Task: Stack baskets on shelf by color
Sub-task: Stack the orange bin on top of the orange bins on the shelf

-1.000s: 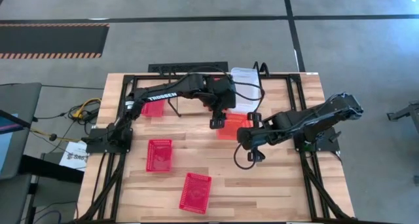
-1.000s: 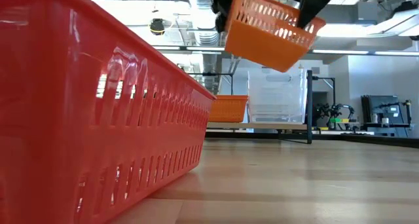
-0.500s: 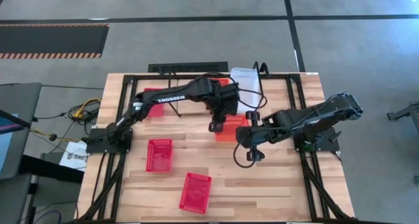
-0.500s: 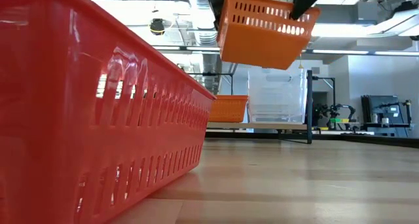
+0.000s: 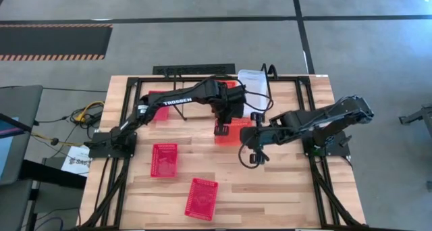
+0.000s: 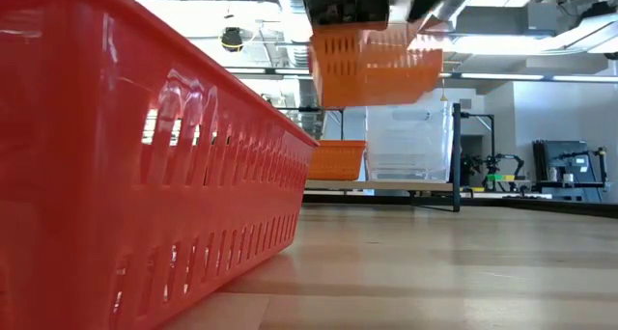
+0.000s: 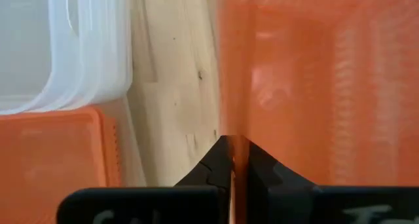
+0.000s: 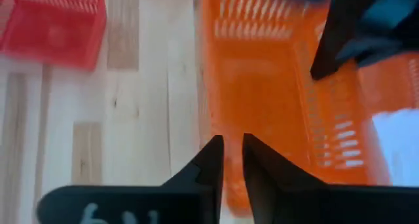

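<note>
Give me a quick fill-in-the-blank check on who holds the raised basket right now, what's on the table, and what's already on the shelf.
1. The orange basket in the air is clamped by the ____ gripper.
2. The right gripper has its fingers ____, off the wall of that basket.
3. On the front of the table lie two ____ baskets.
4. Beside the clear baskets lies another ____ one.

Missing words: left; open; red; orange

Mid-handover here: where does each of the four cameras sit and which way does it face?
High: overhead, straight down on table, both arms.
Low: tabletop level, past a red basket toward the shelf; lifted orange basket.
Left wrist: left gripper shut on its wall.
Right wrist: right gripper parted at the rim.
All share the orange basket.
</note>
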Motion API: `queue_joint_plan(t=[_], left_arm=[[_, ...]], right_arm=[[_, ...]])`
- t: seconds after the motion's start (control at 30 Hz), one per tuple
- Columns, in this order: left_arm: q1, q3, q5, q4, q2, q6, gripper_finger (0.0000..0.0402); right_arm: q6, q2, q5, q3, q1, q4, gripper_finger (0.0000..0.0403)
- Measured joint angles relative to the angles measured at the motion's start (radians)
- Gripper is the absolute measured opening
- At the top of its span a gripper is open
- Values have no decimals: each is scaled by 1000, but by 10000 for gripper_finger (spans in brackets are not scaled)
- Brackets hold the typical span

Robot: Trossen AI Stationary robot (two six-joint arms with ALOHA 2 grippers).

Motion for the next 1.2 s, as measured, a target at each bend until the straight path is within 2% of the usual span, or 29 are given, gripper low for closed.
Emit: queue_joint_plan(t=[0.13,0.27,0.37,0.43,0.6,0.73,0.8,0.93,1.07,1.2], left_arm=[[-1,-1,13,5,1,-25,1],[14,-1,10,7,-2,-89,1],[30,0,13,-26,-4,-173,1],[38,0,13,-99,-4,-185,1],[35,0,-66,-239,-5,-184,0],[25,0,-40,-232,-25,-190,0],[20,1,-38,-232,-45,-191,0],[19,1,-93,-231,-87,-215,0],[35,1,-189,-219,-160,-302,0],[50,1,-353,-183,-220,-486,0]], right_arm=[[-23,-6,17,58,-29,14,114],[-19,-2,-31,92,-52,-5,148],[3,-3,-34,129,-67,-36,157],[9,-2,19,160,-74,-78,156],[66,-11,309,295,-74,-271,129],[185,-10,486,445,-74,-508,93],[239,-13,529,513,-75,-573,68],[161,-73,531,574,-75,-566,12],[139,-179,603,602,-81,-563,11],[131,-294,743,601,-98,-568,5]])
